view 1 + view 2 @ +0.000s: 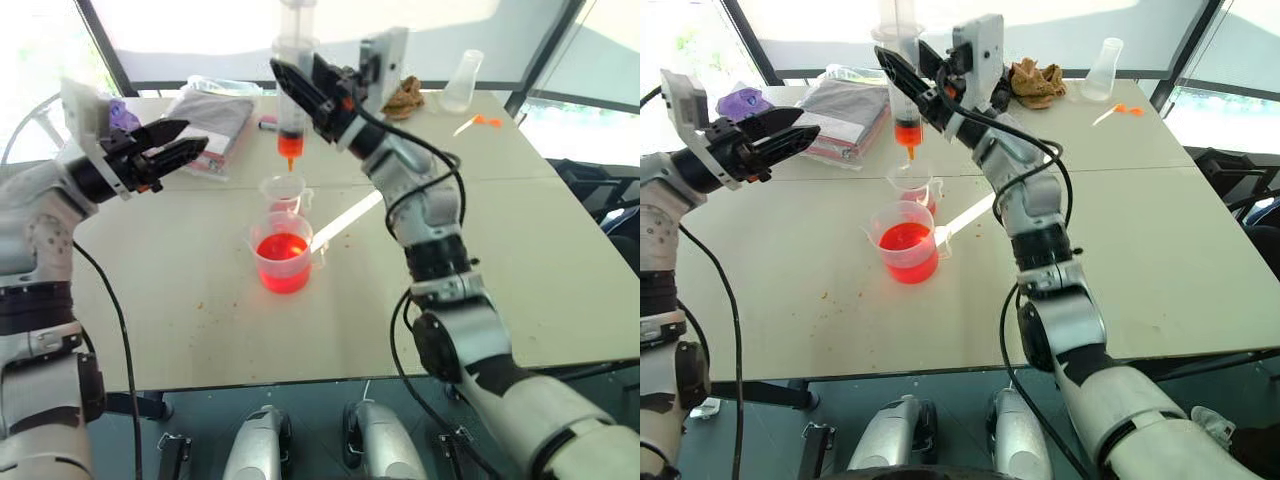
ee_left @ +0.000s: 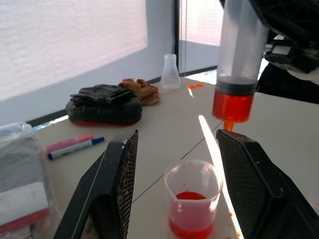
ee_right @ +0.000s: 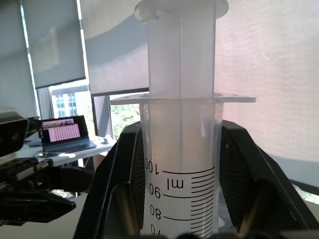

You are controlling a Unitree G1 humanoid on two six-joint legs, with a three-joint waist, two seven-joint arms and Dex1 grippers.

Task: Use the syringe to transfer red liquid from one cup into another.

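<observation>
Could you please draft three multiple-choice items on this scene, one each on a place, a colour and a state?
1. Where is the tip of the syringe?
A. Above the smaller cup
B. Inside the conical flask
C. Lying on the table

2. What colour is the liquid in the wider cup?
A. Blue
B. Red
C. Green

3. What is the state of the right hand?
A. Open and empty
B. Shut on the marker pen
C. Shut on the syringe

Answers: 1 A, the orange tip hangs over the smaller cup; 2 B, red liquid shows through the clear wall; 3 C, its black fingers clamp the barrel on both sides.
</observation>
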